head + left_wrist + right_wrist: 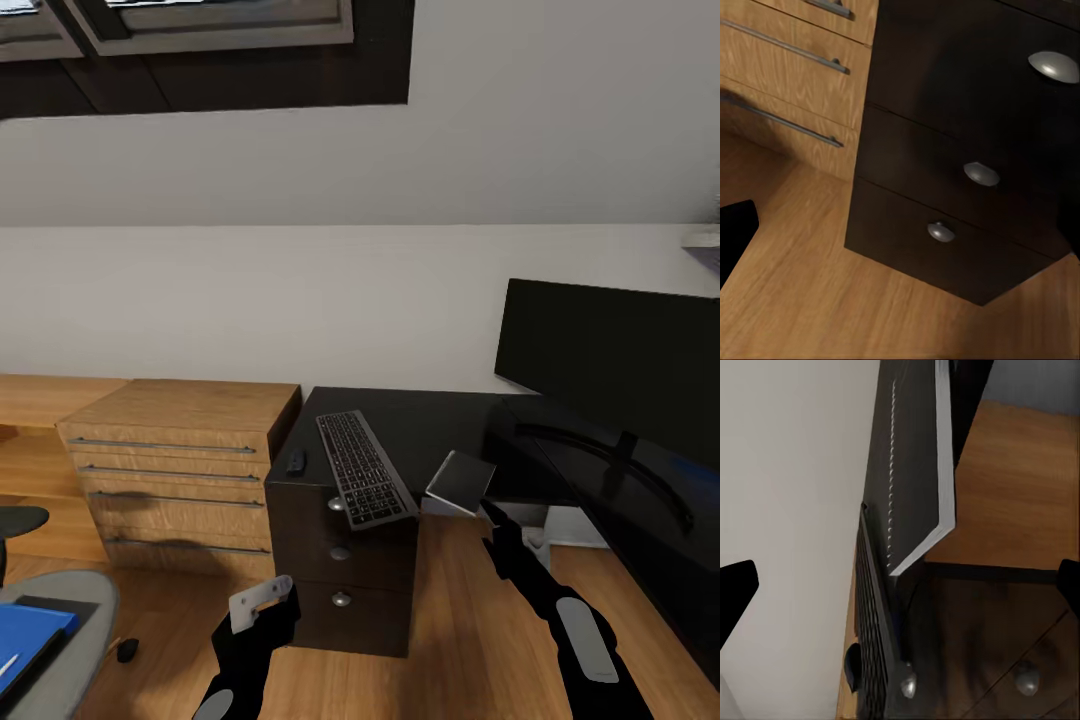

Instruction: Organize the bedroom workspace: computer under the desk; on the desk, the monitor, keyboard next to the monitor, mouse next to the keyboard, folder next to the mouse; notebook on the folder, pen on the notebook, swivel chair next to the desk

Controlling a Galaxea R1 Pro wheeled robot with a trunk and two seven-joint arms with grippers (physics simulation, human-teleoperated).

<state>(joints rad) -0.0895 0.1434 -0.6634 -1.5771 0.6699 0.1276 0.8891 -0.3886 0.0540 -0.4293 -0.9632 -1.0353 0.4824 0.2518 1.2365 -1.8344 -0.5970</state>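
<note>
A dark keyboard (365,480) lies slanted on the black desk (440,420), its near end over the front edge. A small black mouse (296,461) sits to its left. The big black monitor (610,360) stands on the desk at the right. A grey notebook (460,482) sits tilted at the desk's edge, just ahead of my right gripper (494,516), whose fingers stand open. In the right wrist view the notebook (919,457), keyboard (874,622) and mouse (853,667) lie ahead. My left gripper (262,600) hangs open and empty before the desk drawers. A blue folder (30,640) rests on the swivel chair (70,650).
A light wooden drawer chest (180,470) stands left of the desk, touching it. The desk's drawer block (967,150) has round metal knobs (981,174). Wooden floor stretches between me and the furniture. A window (200,40) sits high on the white wall.
</note>
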